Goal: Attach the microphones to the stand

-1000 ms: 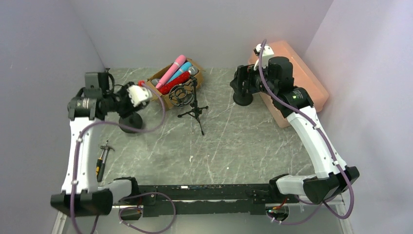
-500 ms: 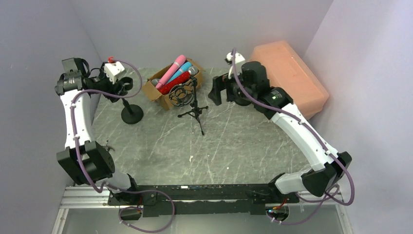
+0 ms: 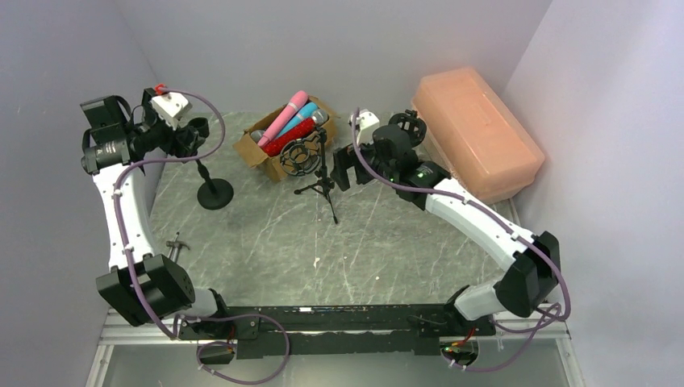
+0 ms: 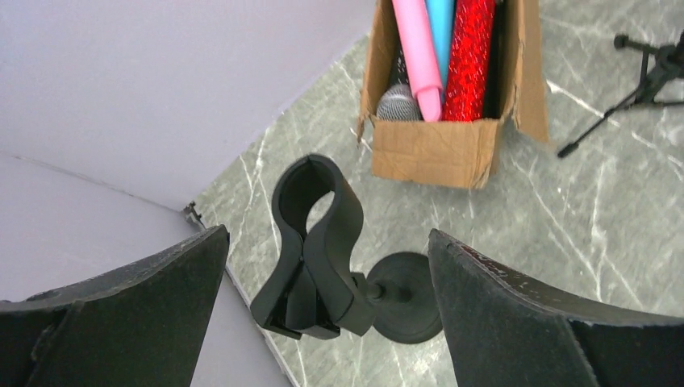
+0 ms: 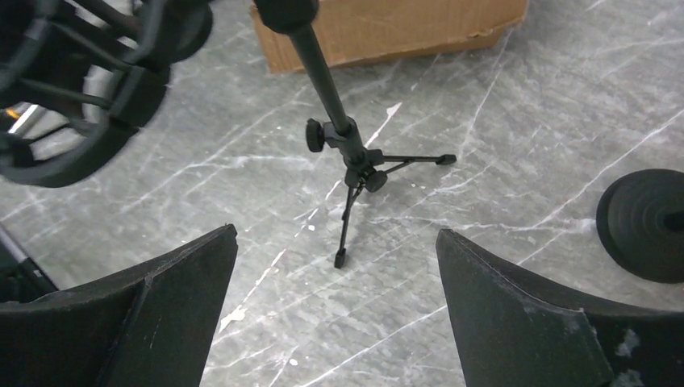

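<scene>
The microphones lie in a cardboard box (image 3: 266,157) (image 4: 431,149): a pink microphone (image 3: 284,115) (image 4: 418,48), a blue microphone (image 3: 302,118) (image 4: 440,24), a red glitter microphone (image 3: 284,143) (image 4: 470,56) and a grey mesh head (image 4: 398,103). A round-base stand (image 3: 215,193) carries an empty black clip (image 4: 314,234). My left gripper (image 3: 191,133) (image 4: 328,235) is open, its fingers either side of that clip without touching. A tripod stand (image 3: 324,179) (image 5: 348,145) holds an empty shock mount (image 3: 300,157) (image 5: 72,105). My right gripper (image 3: 343,165) (image 5: 337,234) hangs open beside the tripod, holding nothing.
A peach plastic case (image 3: 476,129) lies along the right wall. Another shock mount (image 3: 406,125) rises behind my right wrist. A small hand tool (image 3: 173,242) lies by the left arm. Grey walls close in on the left, back and right.
My left gripper rose and drew back left, opening wide around the clip. My right arm swung left from beside the peach case to the tripod stand.
</scene>
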Robot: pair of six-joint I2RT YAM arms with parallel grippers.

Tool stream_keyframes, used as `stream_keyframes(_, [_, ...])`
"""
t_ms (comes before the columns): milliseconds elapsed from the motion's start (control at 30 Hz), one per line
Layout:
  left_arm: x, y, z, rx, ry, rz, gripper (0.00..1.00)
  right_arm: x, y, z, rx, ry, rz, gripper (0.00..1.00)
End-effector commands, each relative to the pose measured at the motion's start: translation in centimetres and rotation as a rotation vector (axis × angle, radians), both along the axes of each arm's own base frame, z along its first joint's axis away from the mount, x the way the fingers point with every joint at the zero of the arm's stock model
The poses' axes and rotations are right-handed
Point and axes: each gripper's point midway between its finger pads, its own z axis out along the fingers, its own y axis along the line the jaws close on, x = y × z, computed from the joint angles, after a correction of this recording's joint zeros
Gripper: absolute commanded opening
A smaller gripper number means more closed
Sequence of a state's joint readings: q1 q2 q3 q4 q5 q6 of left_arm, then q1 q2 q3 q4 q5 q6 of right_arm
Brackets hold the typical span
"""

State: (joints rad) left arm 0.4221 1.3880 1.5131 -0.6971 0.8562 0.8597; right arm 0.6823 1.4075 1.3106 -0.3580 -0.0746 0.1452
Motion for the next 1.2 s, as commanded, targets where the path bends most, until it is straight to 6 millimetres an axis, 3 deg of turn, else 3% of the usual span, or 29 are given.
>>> stream_keyframes(0, [-0.3, -0.9, 4.7, -0.104, -0.108, 0.039, 0.99, 2.6, 1.2, 0.5, 0.057, -0.122, -0.026, 0.96])
stream_keyframes(167, [-0.6, -0.8, 4.9, -0.122, -0.137, 0.077, 0.99, 4.4, 3.0, -1.1, 0.087, -0.168, -0.034, 0.91])
stream_keyframes(333, [-1.5, -1.3, 6.8, -0.169, -0.152, 0.101, 0.99, 6.1, 4.5, -2.5, 0.082, -0.223, -0.078, 0.83])
stream_keyframes(500, [-3.9, -3.7, 8.6, -0.277, -0.117, 0.056, 0.99, 7.8, 4.7, -5.3, 0.043, -0.249, -0.151, 0.69])
stream_keyframes(600, [-5.2, -5.0, 8.3, -0.310, -0.096, 0.030, 0.99, 8.4, 4.7, -6.3, 0.027, -0.257, -0.170, 0.61])
stream_keyframes(767, [-7.2, -7.3, 6.3, -0.297, -0.027, 0.001, 0.99, 8.8, 4.8, -6.7, 0.021, -0.276, -0.171, 0.41])
stream_keyframes(967, [-8.2, -9.5, 2.9, -0.260, 0.037, -0.025, 0.99, 9.7, 2.9, -5.0, -0.031, -0.329, -0.222, 0.10])
stream_keyframes(1033, [-8.3, -10.4, 1.4, -0.259, 0.081, -0.034, 0.99, 9.9, 1.7, -4.2, -0.055, -0.342, -0.231, 0.05])
stream_keyframes(1167, [-8.2, -12.6, -1.4, -0.259, 0.157, -0.070, 0.99, 10.1, -1.0, -3.9, -0.066, -0.334, -0.271, 0.04])
